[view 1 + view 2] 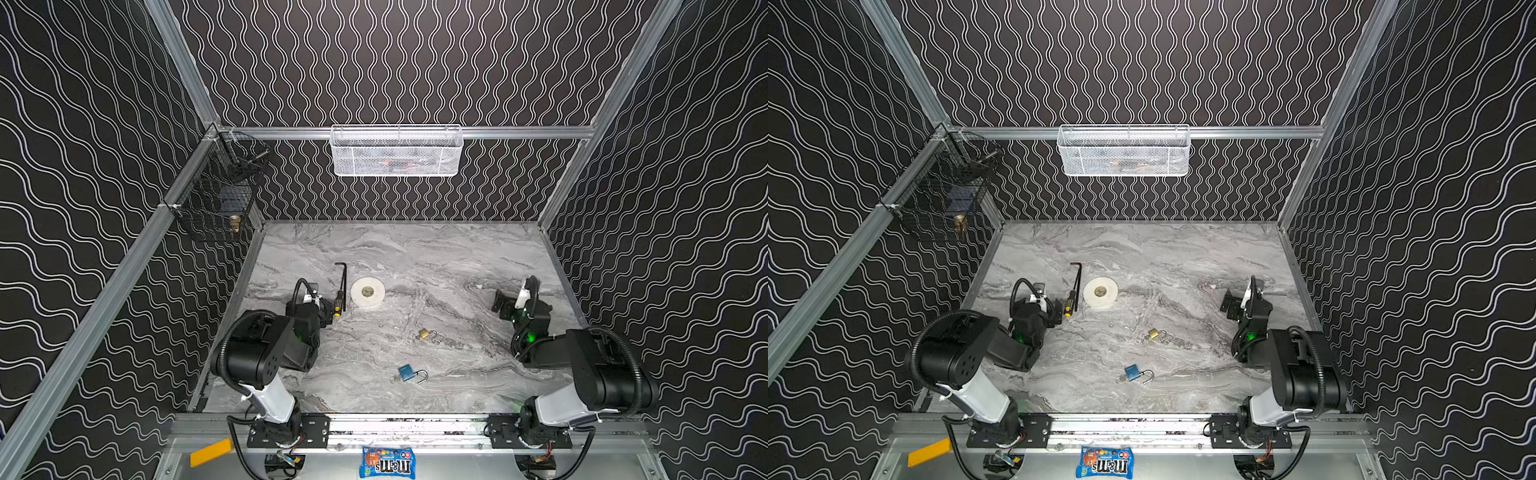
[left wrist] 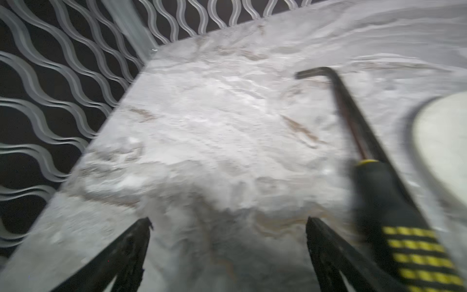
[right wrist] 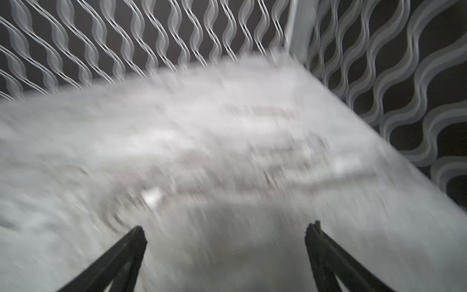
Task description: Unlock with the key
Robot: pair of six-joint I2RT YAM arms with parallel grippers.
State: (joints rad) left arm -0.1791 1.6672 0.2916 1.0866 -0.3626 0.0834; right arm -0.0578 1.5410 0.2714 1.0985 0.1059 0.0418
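A blue padlock (image 1: 408, 372) (image 1: 1133, 372) lies on the marble table toward the front middle, its silver shackle swung open. A small metal key and ring (image 1: 394, 378) rest against its left end. Farther back lies a small brass padlock (image 1: 424, 333) (image 1: 1153, 333). My left gripper (image 1: 311, 291) (image 2: 228, 222) hovers low at the table's left, open and empty. My right gripper (image 1: 508, 300) (image 3: 226, 227) is at the right, also open and empty. Both are well behind the padlocks. Neither wrist view shows a lock or the key.
A black hex key (image 1: 343, 282) (image 2: 348, 113), a black-and-yellow screwdriver (image 1: 338, 306) (image 2: 394, 215) and a white tape roll (image 1: 368, 292) (image 2: 444, 141) lie just right of my left gripper. A white mesh basket (image 1: 397, 151) and a black wire basket (image 1: 220, 195) hang on the walls.
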